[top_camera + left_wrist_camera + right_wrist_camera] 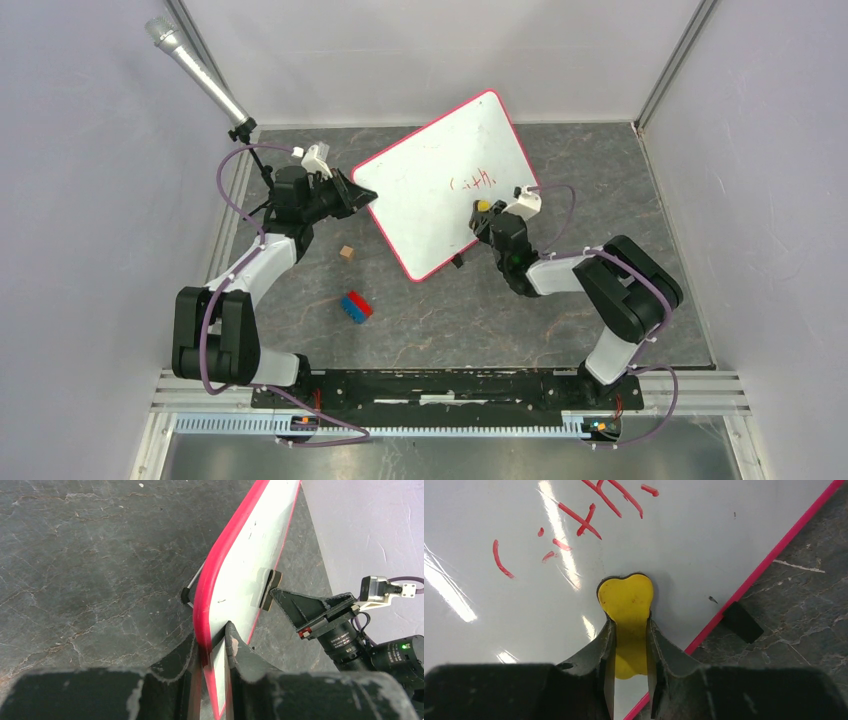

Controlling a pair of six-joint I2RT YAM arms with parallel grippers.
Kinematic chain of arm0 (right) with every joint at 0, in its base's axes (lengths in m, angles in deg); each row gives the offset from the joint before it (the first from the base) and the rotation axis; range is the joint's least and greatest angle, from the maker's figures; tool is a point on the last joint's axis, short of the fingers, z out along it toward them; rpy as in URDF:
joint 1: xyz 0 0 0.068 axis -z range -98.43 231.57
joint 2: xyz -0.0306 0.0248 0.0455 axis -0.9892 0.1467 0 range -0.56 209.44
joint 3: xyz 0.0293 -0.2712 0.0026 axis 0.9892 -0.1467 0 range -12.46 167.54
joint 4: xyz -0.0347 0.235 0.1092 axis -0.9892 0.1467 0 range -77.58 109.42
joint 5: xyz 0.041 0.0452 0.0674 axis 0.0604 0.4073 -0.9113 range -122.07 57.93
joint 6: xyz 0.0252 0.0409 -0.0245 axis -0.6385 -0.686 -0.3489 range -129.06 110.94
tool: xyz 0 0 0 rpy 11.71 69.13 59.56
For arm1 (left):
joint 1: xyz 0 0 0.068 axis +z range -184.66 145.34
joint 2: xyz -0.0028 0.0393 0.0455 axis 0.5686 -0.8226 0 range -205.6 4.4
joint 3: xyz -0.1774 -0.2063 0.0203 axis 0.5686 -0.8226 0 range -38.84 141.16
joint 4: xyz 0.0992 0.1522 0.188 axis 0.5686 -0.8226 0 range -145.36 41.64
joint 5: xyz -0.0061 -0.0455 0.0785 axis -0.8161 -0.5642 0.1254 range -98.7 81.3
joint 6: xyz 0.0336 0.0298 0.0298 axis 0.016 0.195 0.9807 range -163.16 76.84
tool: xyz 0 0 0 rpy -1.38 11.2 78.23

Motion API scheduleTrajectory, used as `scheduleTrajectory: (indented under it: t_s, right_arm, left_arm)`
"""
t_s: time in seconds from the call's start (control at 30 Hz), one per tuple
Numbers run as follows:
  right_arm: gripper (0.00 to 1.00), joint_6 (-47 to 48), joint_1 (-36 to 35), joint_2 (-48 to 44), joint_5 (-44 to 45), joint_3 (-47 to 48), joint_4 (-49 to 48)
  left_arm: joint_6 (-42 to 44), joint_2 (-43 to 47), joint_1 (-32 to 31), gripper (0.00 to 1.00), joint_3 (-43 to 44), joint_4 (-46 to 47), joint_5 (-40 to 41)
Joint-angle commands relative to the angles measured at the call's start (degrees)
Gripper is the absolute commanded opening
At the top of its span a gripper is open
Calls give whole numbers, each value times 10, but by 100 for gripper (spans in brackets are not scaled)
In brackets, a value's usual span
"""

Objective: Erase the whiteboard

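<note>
The whiteboard (430,170) is held tilted above the table, its red-pink rim showing and red marker strokes (472,182) on its face. My left gripper (362,198) is shut on the board's left edge; in the left wrist view the rim (220,555) sits pinched between the jaws of the left gripper (215,640). My right gripper (484,214) is shut on a yellow eraser (626,600), which presses flat on the whiteboard (704,535) just below the red strokes (589,510). The right gripper (629,625) holds it by the waist. A black clip foot (741,622) shows at the rim.
A microphone (200,75) on a stand leans at the back left. A small wooden cube (347,252) and a red-and-blue block (356,306) lie on the dark table in front of the board. Pale walls close in both sides.
</note>
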Motion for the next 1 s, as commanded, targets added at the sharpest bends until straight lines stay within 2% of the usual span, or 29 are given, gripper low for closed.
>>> scheduleTrajectory:
  t_s: [0.0, 0.13, 0.3, 0.47, 0.63, 0.83, 0.97]
  right_arm:
    - [26, -7, -6, 25, 0, -9, 82]
    - [26, 61, -50, 27, -17, 25, 42]
    - [26, 197, -123, 56, 7, 160, 93]
    - [27, 238, -125, 69, -16, 218, 115]
    - [29, 200, -58, 66, -69, 222, 132]
    - [28, 108, 52, 73, -122, 155, 146]
    - [27, 56, 97, 73, -133, 91, 121]
  left_arm:
    - [58, 1, -2, 2, 15, -18, 33]
    - [56, 0, -2, 2, 16, -17, 32]
    - [56, 4, -2, 2, 14, -17, 33]
    - [56, 5, -2, 2, 14, -17, 30]
    - [55, 5, -2, 2, 14, -17, 29]
    - [54, 5, -2, 2, 15, -17, 29]
    - [55, 8, -2, 2, 13, -17, 30]
